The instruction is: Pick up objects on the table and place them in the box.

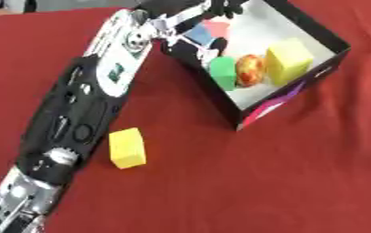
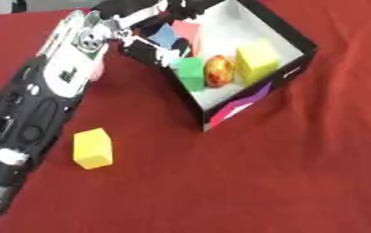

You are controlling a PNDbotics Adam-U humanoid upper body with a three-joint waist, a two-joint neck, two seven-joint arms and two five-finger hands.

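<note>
A yellow block point(image 1: 127, 148) lies on the red table, beside my left forearm. The black box point(image 1: 280, 102) stands open at the upper right. Inside it sit a green block point(image 1: 223, 72), an orange-red ball point(image 1: 250, 69) and a larger yellow block point(image 1: 289, 60). My left arm stretches from the lower left up to the box, and my left hand point(image 1: 208, 9) hangs over the box's far left corner. A blue piece point(image 1: 198, 33) and a red piece point(image 1: 217, 26) show right under the hand; I cannot tell whether it holds either. My right hand is out of sight.
The red cloth point(image 1: 300, 182) covers the whole table. My left forearm point(image 1: 77, 113) lies across the table's left side, close to the loose yellow block.
</note>
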